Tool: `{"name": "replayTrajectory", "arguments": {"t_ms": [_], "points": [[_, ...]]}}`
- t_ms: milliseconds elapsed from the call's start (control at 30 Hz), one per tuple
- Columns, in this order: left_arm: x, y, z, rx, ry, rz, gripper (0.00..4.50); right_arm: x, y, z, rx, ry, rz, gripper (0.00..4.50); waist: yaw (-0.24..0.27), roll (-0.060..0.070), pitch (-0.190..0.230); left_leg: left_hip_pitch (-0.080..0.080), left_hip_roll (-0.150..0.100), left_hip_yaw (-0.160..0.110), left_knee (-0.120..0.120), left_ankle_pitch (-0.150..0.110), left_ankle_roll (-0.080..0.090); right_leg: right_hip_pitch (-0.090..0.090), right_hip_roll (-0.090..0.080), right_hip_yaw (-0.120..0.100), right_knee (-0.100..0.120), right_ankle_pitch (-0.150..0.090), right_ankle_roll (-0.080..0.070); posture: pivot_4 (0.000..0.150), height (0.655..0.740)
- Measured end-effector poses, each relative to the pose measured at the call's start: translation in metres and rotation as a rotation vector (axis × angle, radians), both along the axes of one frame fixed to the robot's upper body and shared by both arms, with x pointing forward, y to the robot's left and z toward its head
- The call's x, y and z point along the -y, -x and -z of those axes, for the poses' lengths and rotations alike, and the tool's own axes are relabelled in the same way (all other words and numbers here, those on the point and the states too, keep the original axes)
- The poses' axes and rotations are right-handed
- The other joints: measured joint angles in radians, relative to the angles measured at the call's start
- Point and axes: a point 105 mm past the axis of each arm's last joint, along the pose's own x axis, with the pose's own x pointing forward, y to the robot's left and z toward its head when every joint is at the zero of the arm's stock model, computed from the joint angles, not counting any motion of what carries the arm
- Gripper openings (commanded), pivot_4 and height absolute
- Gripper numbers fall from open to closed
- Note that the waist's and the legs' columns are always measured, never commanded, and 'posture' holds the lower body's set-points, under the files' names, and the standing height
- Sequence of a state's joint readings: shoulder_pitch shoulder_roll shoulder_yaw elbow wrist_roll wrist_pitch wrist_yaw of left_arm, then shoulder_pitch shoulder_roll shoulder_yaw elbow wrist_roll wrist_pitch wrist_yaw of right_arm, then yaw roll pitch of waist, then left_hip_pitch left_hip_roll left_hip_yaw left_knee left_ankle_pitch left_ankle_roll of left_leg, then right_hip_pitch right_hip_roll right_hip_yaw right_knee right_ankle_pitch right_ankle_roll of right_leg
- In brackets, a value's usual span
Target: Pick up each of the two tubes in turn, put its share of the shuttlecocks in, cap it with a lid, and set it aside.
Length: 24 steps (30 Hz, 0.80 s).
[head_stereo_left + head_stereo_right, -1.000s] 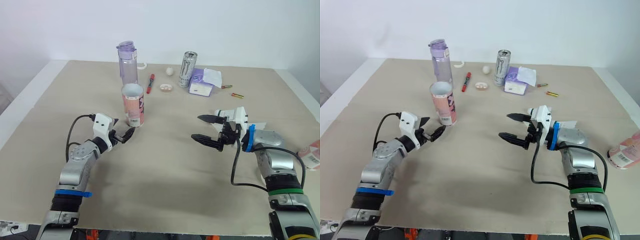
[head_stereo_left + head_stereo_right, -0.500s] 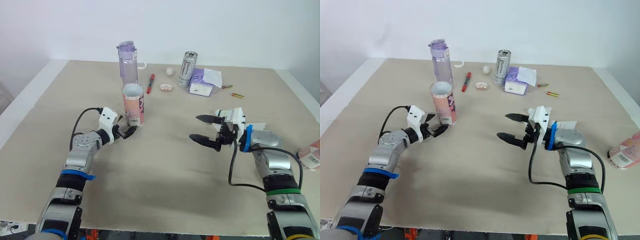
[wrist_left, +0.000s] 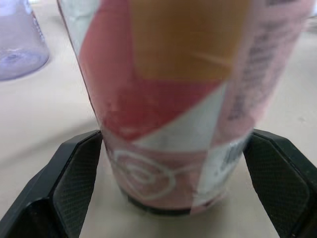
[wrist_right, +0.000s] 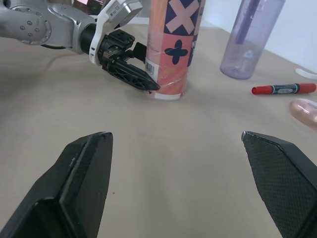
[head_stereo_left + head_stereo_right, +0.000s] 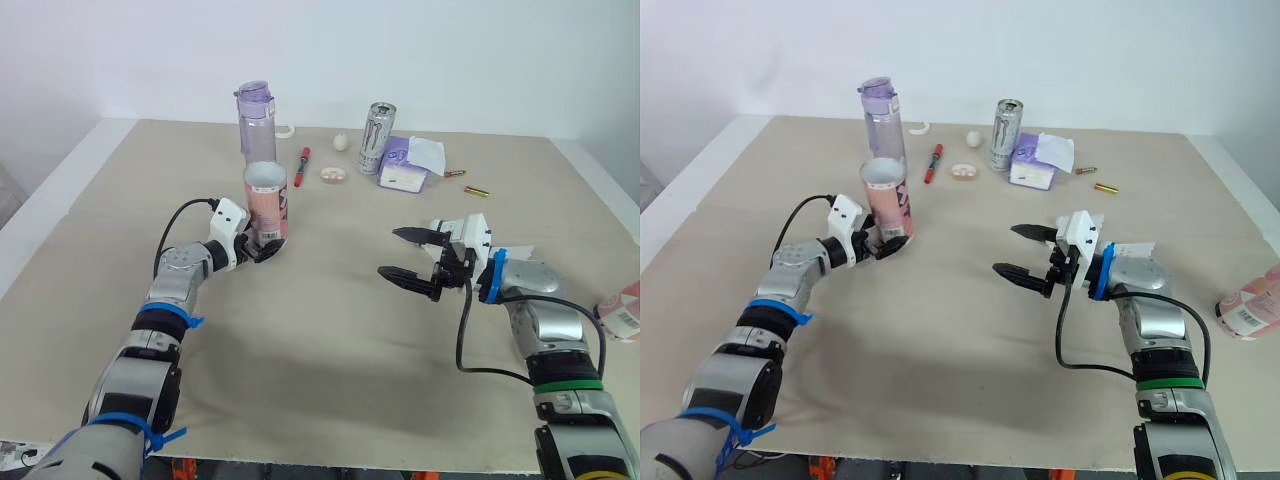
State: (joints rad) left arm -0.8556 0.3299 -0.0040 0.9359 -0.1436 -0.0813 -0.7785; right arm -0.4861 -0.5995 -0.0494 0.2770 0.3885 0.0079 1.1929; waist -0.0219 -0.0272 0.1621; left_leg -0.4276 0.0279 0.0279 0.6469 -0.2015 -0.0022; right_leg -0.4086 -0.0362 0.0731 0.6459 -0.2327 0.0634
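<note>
- Quick update: over the last sec our left tool [image 5: 264, 248] went fwd across the beige worktop [image 5: 330, 350]. It's now right at the foot of the upright pink-and-white cardboard tube w/ the open top [image 5: 266, 205].
- Left tool state: spread, one black finger on each side of the tube's base. In the wrist view the pads [image 3: 79, 178] sit just beside the wall, prob. not squeezing yet, so nothing held afaik.
- The tube itself has budged back slightly. It's upright, just in front of the clear purple water bottle [image 5: 255, 125].
- Right tool [image 5: 412, 263] barely moved. It hangs over the middle of the worktop, fingers wide apart, empty, well apart from the tube.
- What it means imo: approach is done and we're at the grasp step for tube no. 1, so next is close + lift. The grip sits low on a tall tube, so it could tip if the close is off-centre.
- Filling, capping and setting aside are all still to do.
</note>
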Motion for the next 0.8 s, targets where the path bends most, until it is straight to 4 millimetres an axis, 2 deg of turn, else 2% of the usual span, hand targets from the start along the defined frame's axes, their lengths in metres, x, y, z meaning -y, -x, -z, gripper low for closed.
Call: {"name": "replayTrajectory", "arguments": {"t_ms": [300,567,800], "points": [[0.004,-0.008,-0.003,0.002,0.003,0.006,4.50,0.001,0.003,-0.001,-0.003,0.007,0.009,4.46,0.000,0.000,0.000,-0.001,0.000,0.000,0.000,0.000,0.000,0.000,0.000,-0.001,0.000,0.000,0.000,0.150,0.7400],[0.013,-0.009,0.007,-0.036,0.030,-0.012,4.50,-0.002,0.007,0.000,-0.007,0.009,0.010,4.46,0.000,0.000,0.000,-0.002,0.000,-0.001,0.001,0.000,0.000,-0.001,0.000,-0.001,0.000,0.000,0.000,0.150,0.7400],[0.017,-0.015,-0.004,0.010,0.047,-0.040,4.50,0.000,0.007,-0.003,-0.005,0.012,0.019,4.46,0.000,0.000,0.000,-0.002,0.000,-0.001,0.002,0.000,0.000,-0.001,0.000,-0.001,0.000,0.000,0.001,0.150,0.7400]]}}
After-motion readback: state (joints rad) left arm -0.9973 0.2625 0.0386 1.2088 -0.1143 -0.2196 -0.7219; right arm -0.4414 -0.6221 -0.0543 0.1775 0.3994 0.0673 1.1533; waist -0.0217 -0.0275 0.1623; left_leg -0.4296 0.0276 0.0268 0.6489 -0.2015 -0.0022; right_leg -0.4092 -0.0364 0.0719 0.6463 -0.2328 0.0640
